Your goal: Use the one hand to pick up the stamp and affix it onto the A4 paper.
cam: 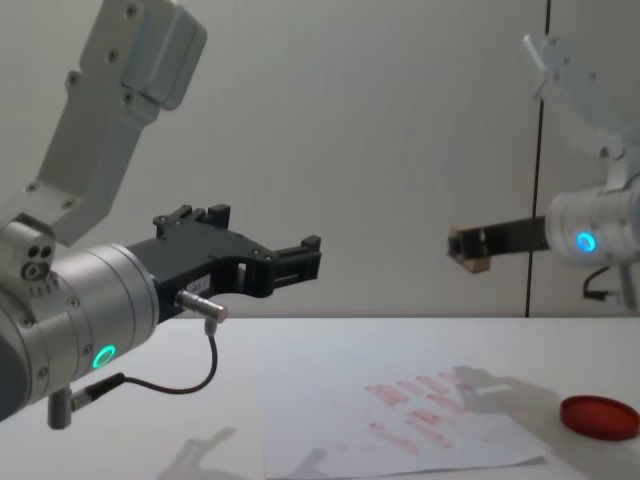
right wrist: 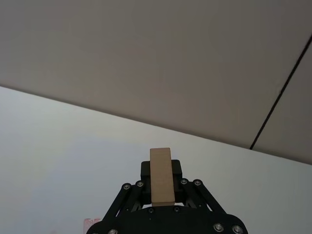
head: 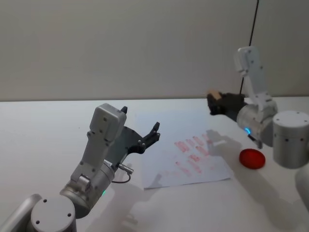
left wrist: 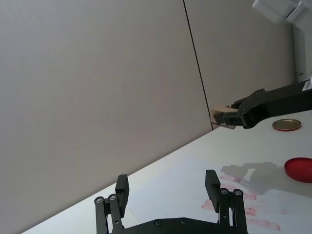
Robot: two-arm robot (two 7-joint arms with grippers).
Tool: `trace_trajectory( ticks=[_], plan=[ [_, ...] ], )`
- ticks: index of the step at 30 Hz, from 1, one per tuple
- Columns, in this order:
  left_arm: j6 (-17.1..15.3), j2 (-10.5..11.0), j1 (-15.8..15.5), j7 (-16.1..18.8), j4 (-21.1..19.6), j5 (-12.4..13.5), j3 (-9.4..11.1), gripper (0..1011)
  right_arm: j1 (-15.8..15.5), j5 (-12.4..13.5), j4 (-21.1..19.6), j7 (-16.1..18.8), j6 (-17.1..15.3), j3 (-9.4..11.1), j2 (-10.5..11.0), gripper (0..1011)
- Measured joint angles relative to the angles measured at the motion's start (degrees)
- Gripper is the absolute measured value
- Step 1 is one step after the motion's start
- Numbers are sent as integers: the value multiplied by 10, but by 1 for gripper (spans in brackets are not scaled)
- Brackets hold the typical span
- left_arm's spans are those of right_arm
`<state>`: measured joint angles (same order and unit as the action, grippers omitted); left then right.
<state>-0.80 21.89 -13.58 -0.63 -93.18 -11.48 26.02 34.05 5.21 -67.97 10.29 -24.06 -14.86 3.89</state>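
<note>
I am clenching my right pincer (head: pixel 213 103) on the stamp (head: pixel 212 94), pinching the small tan block between my two black fingers with one end poking out past the tips. From my own wrist the stamp (right wrist: pixel 161 175) is showing as a tan bar standing in the middle of the closed jaws. I am holding it up in the air, well clear of the white table (head: pixel 43 125) and not touching the A4 paper (head: pixel 161 140). In the head view it is sitting at about 1 o'clock from the middle of the sheet. From the chest my right pincer (cam: pixel 468 250) is reaching in roughly level from the 3 o'clock side, high over the sheet's right part, and its shadow (cam: pixel 480 385) is falling on the paper beside the red prints (cam: pixel 415 410). The round red ink pad (head: pixel 252 158) is lying flat on the table at about 3 o'clock from the paper's middle, just off its right edge. My left pincer (head: pixel 140 120) is hanging released, fingers spread wide and gripping nothing, above the sheet's left side at about 10 o'clock
</note>
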Motion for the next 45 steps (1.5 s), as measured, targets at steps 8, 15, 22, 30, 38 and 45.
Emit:
trace_trajectory(
  ticks=[8, 15, 22, 30, 38, 45],
  plan=[
    [0, 0, 0, 0, 0, 0, 0, 993, -44, 19, -78, -30, -18, 15, 22, 224],
    [0, 0, 0, 0, 0, 0, 0, 993, -79, 35, -126, -48, -37, 26, 39, 224],
    [0, 0, 0, 0, 0, 0, 0, 993, -118, 51, -166, -62, -57, 36, 55, 224],
    [0, 0, 0, 0, 0, 0, 0, 993, -158, 65, -190, -71, -77, 41, 68, 224],
    [0, 0, 0, 0, 0, 0, 0, 993, -169, 68, -185, -74, -86, 42, 69, 224],
    [0, 0, 0, 0, 0, 0, 0, 993, -170, 69, -167, -77, -91, 42, 68, 224]
  ],
)
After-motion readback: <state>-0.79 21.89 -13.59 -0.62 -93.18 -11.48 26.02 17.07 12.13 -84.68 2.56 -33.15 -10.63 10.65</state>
